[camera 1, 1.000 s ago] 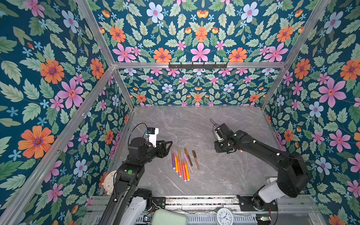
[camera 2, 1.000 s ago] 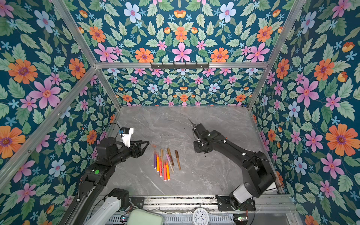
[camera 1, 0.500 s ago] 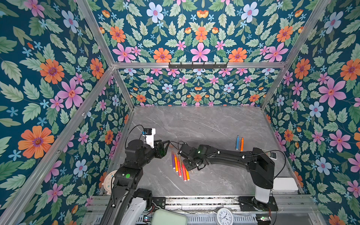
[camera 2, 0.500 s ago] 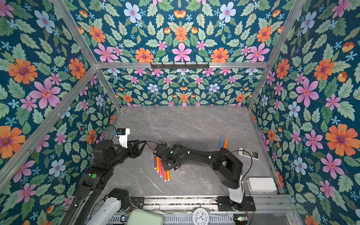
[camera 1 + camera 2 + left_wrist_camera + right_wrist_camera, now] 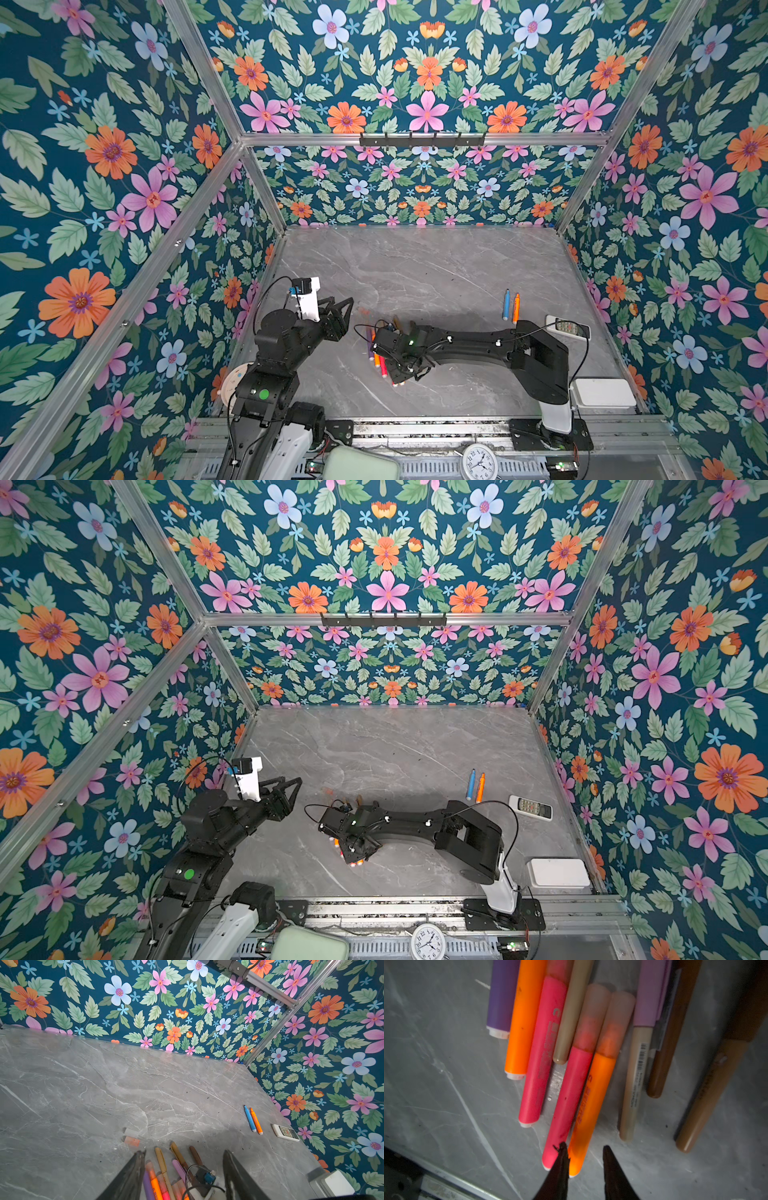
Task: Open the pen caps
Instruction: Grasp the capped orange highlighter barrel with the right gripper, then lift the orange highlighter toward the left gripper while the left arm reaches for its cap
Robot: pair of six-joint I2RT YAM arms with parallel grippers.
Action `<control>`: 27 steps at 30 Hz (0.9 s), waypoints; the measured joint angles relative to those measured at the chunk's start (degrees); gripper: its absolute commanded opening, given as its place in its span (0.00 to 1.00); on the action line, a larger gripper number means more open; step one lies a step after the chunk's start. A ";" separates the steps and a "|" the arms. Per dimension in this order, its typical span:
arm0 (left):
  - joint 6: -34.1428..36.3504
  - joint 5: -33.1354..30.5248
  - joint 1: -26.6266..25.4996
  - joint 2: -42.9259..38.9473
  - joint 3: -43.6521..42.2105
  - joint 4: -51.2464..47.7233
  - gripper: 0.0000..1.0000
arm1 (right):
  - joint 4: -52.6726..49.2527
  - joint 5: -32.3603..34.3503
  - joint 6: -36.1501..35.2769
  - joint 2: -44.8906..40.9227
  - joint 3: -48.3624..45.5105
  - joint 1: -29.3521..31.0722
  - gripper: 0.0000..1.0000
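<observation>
- My right gripper [image 5: 584, 1152] is down at the tail end of the orange plastic felt-tip pen [image 5: 591, 1105]. Jaws are apart w/ a narrow gap, nothing clenched yet. One fingertip [image 5: 561, 1153] sits on the seam btw that pen and the hot-pink plastic pen [image 5: 566, 1095] touching it.
- Risk 1: closing from here could wedge that tip btw the two barrels, or nip both. The bodies are round and smooth, so one prob rolls or squirts out.
- Risk 2: the grip point is at the opposite end from the frosted orange-tinted cap [image 5: 616, 1022]. That's a long lever, so when the cap gets pulled the pen may pivot or slide in the pads.
- Risk 3: the pens lie packed side by side on the grey marble-look table [image 5: 436, 270], w/ the thin beige pen [image 5: 633, 1084] near. A lift could drag neighbours and scatter the row.
- My left gripper [image 5: 184, 1151] hangs released and empty above the cap end of the pile. The right wrist's black cable w/ blue plug [image 5: 207, 1177] is in its line, so there's a snag risk if I go in low.
- A loose peach translucent cap [image 5: 132, 1141] lies just beside the pile; a careless left sweep would knock it away.
- The light-blue pen [image 5: 249, 1119] by the white remote control [image 5: 285, 1132] is well apart, no worry there.
</observation>
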 measured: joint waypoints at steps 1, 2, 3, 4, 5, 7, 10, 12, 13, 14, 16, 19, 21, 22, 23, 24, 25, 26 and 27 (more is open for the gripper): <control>0.00 -0.07 0.04 -0.04 0.00 0.02 0.62 | 0.00 0.02 0.13 0.20 -0.09 -0.02 0.29; 0.00 -0.11 0.09 -0.09 0.00 0.02 0.61 | 0.11 -0.13 0.15 0.35 -0.20 -0.02 0.29; 0.00 -0.11 0.15 -0.11 0.00 0.02 0.62 | 0.22 -0.22 0.31 0.52 -0.24 -0.07 0.29; 0.00 -0.11 0.15 -0.11 0.00 0.02 0.61 | 0.48 -0.24 0.39 0.70 -0.35 -0.07 0.28; 0.00 -0.13 0.15 -0.09 0.00 0.02 0.62 | 0.68 -0.24 0.55 0.90 -0.46 -0.04 0.28; 0.00 -0.11 0.15 -0.02 0.00 0.02 0.61 | 0.81 -0.20 0.81 1.46 -0.81 -0.04 0.27; 0.00 -0.11 0.15 0.02 0.00 0.02 0.62 | 0.79 0.11 1.57 1.68 -1.16 -0.04 0.25; 0.00 -0.11 0.15 0.02 -0.02 0.02 0.61 | 1.03 0.44 1.81 1.57 -1.44 0.00 0.24; 0.00 -0.11 0.17 0.02 -0.02 0.02 0.61 | 1.14 0.63 1.99 1.51 -1.66 0.00 0.23; 0.00 -0.11 0.20 0.02 -0.02 0.02 0.62 | 1.33 0.98 2.14 1.44 -1.88 0.04 0.22; 0.00 -0.11 0.20 0.00 -0.02 0.02 0.61 | 1.64 1.42 2.34 1.29 -2.29 0.15 0.12; 0.00 -0.11 0.20 -0.09 -0.02 0.02 0.61 | 1.73 1.57 3.15 0.81 -2.38 0.17 0.00; 0.00 -0.11 0.20 -0.13 -0.02 0.02 0.61 | 1.01 2.47 3.17 -0.68 -2.73 0.66 0.00; 0.00 -0.11 0.20 -0.13 -0.02 0.02 0.61 | 0.31 3.02 3.13 -2.16 -2.91 0.92 0.00; 0.00 -0.11 0.20 -0.02 -0.02 0.04 0.61 | -0.22 3.43 3.15 -3.91 -2.97 1.18 0.00; 0.00 -0.09 0.24 0.17 -0.02 0.09 0.62 | -0.44 4.24 3.15 -6.45 -3.04 1.40 0.00; 0.00 -0.07 0.24 0.50 -0.02 0.09 0.62 | -0.48 4.96 3.13 -8.98 -3.13 1.66 0.00; 0.00 -0.07 0.24 0.81 -0.02 0.02 0.61 | -0.46 5.75 3.15 -11.21 -3.32 1.86 0.00; 0.00 0.09 0.26 1.07 -0.02 0.02 0.61 | -0.55 6.64 3.13 -13.94 -3.78 2.01 0.00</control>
